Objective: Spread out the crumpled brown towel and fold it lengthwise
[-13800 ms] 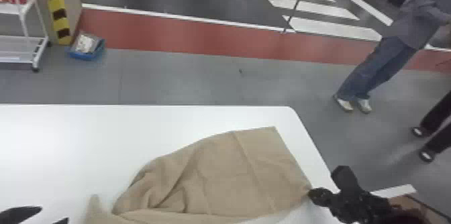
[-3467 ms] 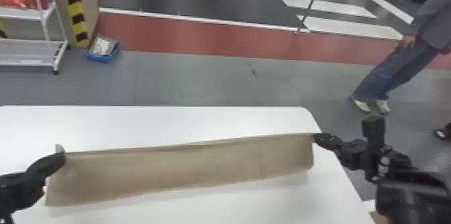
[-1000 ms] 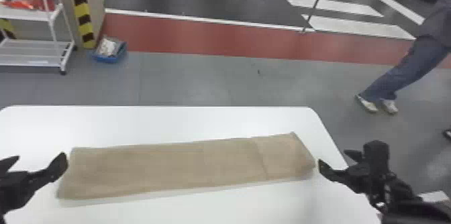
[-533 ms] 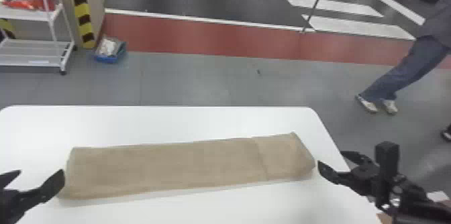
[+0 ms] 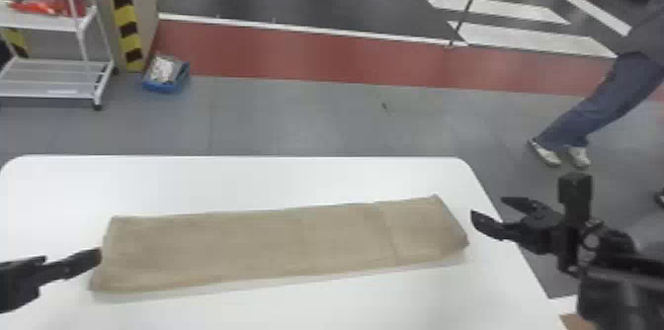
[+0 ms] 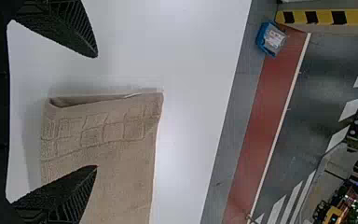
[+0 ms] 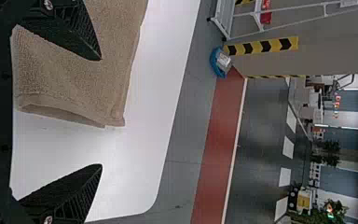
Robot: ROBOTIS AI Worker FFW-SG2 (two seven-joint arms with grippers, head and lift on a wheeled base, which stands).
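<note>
Brown towel (image 5: 257,242) folded into a long strip on white table (image 5: 237,181). My left gripper (image 5: 74,261) is spread at one end, right gripper (image 5: 486,210) spread beside the other.

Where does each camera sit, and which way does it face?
Left wrist view: left wrist, facing the left end of the towel; left gripper open.
Right wrist view: right wrist, facing the towel's right end; right gripper open.
Head view: head, facing forward and down over the table; both grippers.
Both wrist views share towel and blue box.
</note>
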